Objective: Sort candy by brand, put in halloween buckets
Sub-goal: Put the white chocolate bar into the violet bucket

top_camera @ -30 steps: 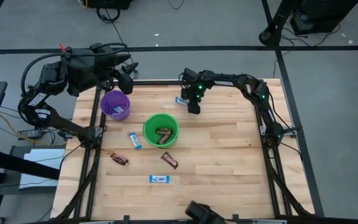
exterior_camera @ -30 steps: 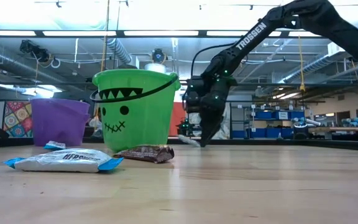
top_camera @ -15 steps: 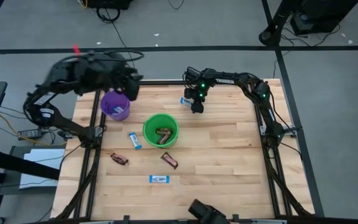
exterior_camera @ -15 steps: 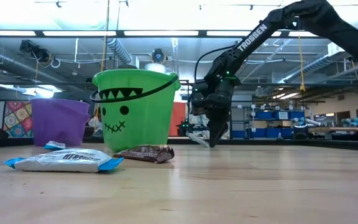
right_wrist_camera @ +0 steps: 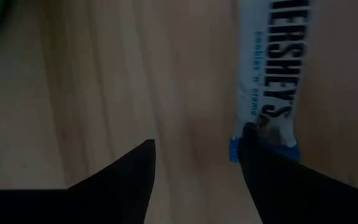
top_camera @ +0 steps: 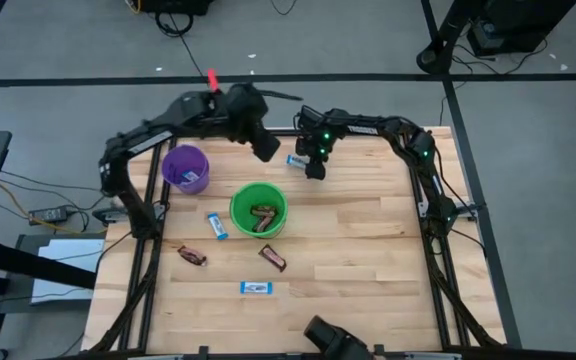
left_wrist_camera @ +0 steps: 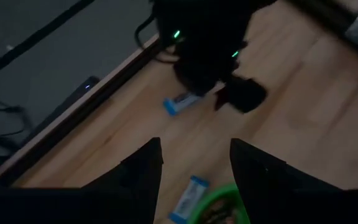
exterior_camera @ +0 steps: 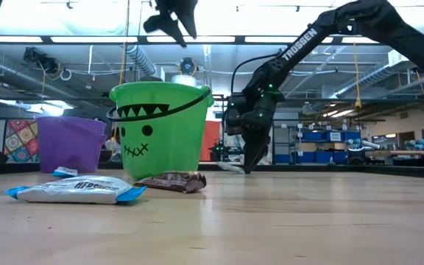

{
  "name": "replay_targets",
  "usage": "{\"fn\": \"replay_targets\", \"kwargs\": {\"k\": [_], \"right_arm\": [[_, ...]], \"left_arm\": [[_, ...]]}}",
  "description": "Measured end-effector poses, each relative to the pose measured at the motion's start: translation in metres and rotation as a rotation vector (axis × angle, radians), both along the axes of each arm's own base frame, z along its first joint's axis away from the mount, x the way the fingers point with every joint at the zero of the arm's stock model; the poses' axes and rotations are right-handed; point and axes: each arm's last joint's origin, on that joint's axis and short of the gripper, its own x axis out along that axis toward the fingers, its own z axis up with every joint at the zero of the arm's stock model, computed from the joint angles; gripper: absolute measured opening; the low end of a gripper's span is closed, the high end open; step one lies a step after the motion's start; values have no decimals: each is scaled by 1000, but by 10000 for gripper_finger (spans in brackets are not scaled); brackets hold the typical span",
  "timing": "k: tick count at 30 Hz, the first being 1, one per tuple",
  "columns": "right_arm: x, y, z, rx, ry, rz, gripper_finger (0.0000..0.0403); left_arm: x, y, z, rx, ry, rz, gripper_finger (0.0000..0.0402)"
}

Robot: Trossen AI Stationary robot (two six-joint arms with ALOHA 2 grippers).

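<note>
- Tabletop (top_camera: 368, 250) of pale wood planks carries both buckets and the loose candy; the sort looks partly done, by my reading.
- Green bucket (top_camera: 258, 209), the larger pail, stands near the middle of the tabletop with a jagged-mouth face on its side in the low view; dark brown bars (top_camera: 261, 215) already lie inside it.
- Purple bucket (top_camera: 185, 168) stands toward the far left corner; something pale shows inside, too small to name.
- Left gripper (top_camera: 265, 150) hangs above the far edge straight beyond the green bucket, fingers (left_wrist_camera: 143, 168) spread apart and holding nothing.
- Right gripper (top_camera: 314, 170) is low over the tabletop at the far edge, fingers (right_wrist_camera: 263, 171) parted, one tip touching the end of a blue-and-white bar; nothing is clamped yet.
- Hershey's cookies 'n' creme bar (right_wrist_camera: 272, 74), a flat white wrapper with blue ends, lies just beside that gripper near the far edge (top_camera: 295, 160).
- Left to sort, as far as I can judge, are five bars on the tabletop:
  - the one by the right gripper;
  - a blue-and-white bar (top_camera: 216, 225) just left of the green bucket;
  - a blue-and-white bar (top_camera: 255, 288) toward the near edge;
  - a brown bar (top_camera: 191, 256) at the near left;
  - a brown bar (top_camera: 273, 258) just in front of the green bucket.
</note>
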Motion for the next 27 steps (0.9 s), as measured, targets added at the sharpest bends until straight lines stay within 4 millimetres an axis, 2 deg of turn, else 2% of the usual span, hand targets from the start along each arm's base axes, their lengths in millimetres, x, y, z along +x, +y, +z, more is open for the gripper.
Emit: {"fn": "replay_targets", "kwargs": {"k": [6,12,15,20,27], "right_arm": [[-3,-8,1,2,-21,-25,244],[-4,-10,1,2,-34,-30,244],[-4,-10,1,-4,-30,-31,244],[-3,-11,2,-33,-16,-54,244],[-3,-12,2,-61,7,-77,244]], "left_arm": [[1,16,-20,38,218,-146,193],[6,35,-30,95,283,-236,193],[10,50,-39,85,290,-220,193],[17,75,-56,-33,222,-125,193],[29,97,-76,-96,162,-74,193]]}}
